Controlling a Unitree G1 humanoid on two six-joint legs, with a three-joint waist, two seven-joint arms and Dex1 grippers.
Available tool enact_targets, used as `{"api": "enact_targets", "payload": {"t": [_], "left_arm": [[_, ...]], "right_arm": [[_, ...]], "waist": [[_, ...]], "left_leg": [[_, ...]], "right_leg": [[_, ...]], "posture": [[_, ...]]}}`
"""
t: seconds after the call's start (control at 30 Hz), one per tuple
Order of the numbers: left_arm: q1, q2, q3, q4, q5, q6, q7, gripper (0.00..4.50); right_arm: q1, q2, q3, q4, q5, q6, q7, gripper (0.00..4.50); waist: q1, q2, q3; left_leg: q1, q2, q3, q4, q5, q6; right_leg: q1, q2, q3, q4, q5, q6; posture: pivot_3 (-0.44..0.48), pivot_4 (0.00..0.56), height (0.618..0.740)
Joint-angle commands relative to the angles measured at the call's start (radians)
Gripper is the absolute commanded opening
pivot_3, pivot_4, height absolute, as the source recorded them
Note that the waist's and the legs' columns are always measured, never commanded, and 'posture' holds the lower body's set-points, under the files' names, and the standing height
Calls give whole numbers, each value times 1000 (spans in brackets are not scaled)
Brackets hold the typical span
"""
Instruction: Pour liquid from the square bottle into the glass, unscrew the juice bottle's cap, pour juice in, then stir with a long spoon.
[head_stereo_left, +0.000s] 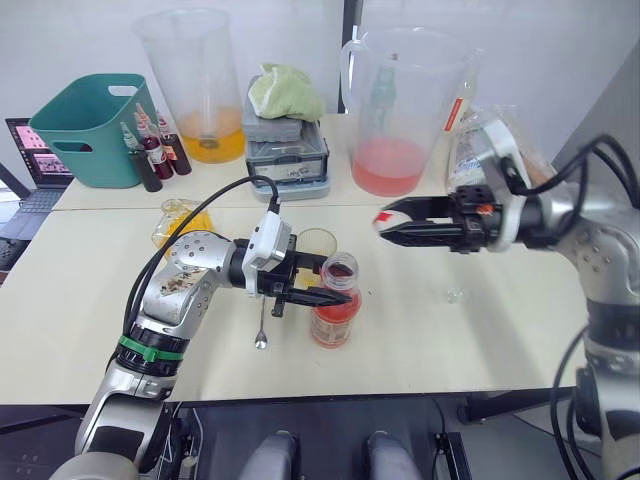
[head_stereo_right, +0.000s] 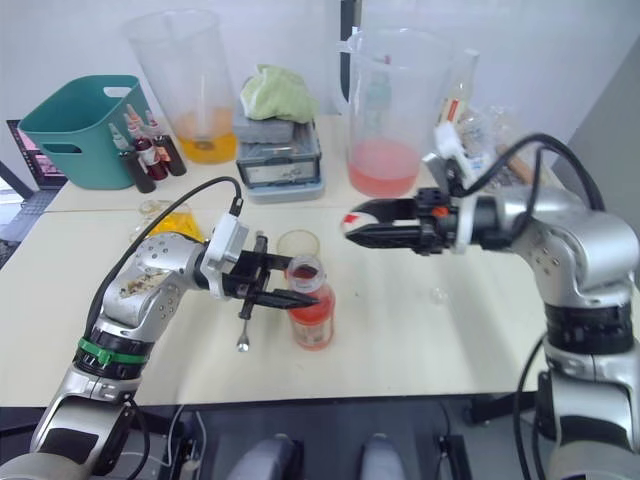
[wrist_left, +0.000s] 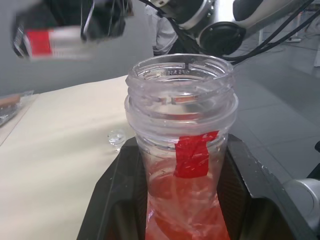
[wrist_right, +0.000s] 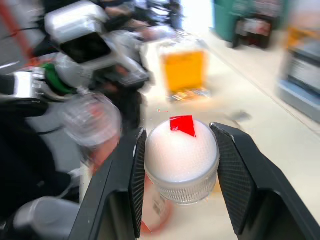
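My left gripper (head_stereo_left: 338, 291) is shut on the juice bottle (head_stereo_left: 335, 322), which stands upright on the table. Its mouth is open, pinkish-red juice (wrist_left: 182, 210) fills its lower part, and a red mark sits on its neck. Just behind it stands the glass (head_stereo_left: 317, 243). To the right and above the table, my right gripper (head_stereo_left: 385, 222) is shut on the white cap (wrist_right: 181, 160) with its red mark. The square bottle (head_stereo_left: 180, 222) of yellow-orange liquid stands at the left, behind my left arm. The long spoon (head_stereo_left: 262, 325) lies on the table under my left wrist.
A small clear stopper (head_stereo_left: 455, 296) lies on the table to the right. Along the back stand a teal bin (head_stereo_left: 90, 125), dropper bottles (head_stereo_left: 150, 150), a jug of orange liquid (head_stereo_left: 200, 90), grey boxes under a green cloth (head_stereo_left: 285, 150) and a jug of pink liquid (head_stereo_left: 400, 110).
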Motion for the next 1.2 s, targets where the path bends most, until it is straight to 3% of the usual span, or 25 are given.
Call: {"api": "enact_targets", "payload": {"t": [0.03, 0.2, 0.37, 0.7, 0.87, 0.93, 1.0, 1.13, 1.2], "left_arm": [[23, 11, -35, 2, 28, 14, -15, 1455], [23, 16, -32, -1, 24, 16, -17, 1455], [18, 17, -31, 2, 24, 17, -17, 1455], [21, 15, -25, 0, 25, 14, -5, 1455], [16, 19, -19, 4, 21, 15, -5, 1455], [6, 23, -10, 10, 15, 22, -6, 1455], [1, 24, -3, 12, 9, 26, -6, 1455], [-5, 49, 35, -1, -34, 66, -11, 1455], [-8, 57, 54, -11, -57, 92, -10, 1455]], "right_arm": [[115, 17, -51, -100, -18, 11, -142, 1662], [318, 133, -18, -196, -85, -52, -327, 1662], [443, 199, 50, -175, -188, -166, -402, 1662], [554, 287, 100, -27, -293, -366, -430, 1662], [573, 317, 107, 42, -307, -429, -413, 1662], [585, 313, 105, 41, -293, -441, -385, 2580], [593, 305, 104, 25, -281, -442, -362, 3167], [526, 269, 52, -180, -168, -336, -371, 4481], [494, 249, 38, -250, -129, -284, -390, 4481]], "waist": [[-3, 0, 0], [-5, 0, 0], [-5, 0, 0], [-6, 0, 0], [-8, 0, 0], [-7, 0, 0], [-7, 0, 0], [-10, 1, 0], [-17, 1, 0]], "left_leg": [[0, 0, 0, 0, 0, 0], [1, 0, 0, 0, 0, 0], [2, -1, 0, 1, 0, 0], [4, -1, 1, 0, 0, 0], [12, 0, 0, -1, -1, 1], [16, 1, 0, -1, -1, 2], [16, 1, 0, -1, -1, 2], [15, 1, 0, -1, -1, 2], [13, 1, 0, -1, -1, 2]], "right_leg": [[0, 0, 0, 0, 0, 0], [1, 0, 1, 0, 0, 0], [2, 0, 1, 0, 0, 0], [4, 0, 2, 0, 0, 0], [13, 1, 1, -2, 0, 1], [17, 2, 1, -4, 0, 1], [18, 2, 0, -5, 0, 1], [17, 2, 1, -4, 0, 1], [14, 3, 1, -4, 0, 1]], "posture": [[0, 150, 740], [0, 150, 740], [0, 150, 740], [0, 150, 740], [0, 150, 740], [0, 150, 740], [0, 150, 740], [0, 150, 740], [0, 150, 740]]}}
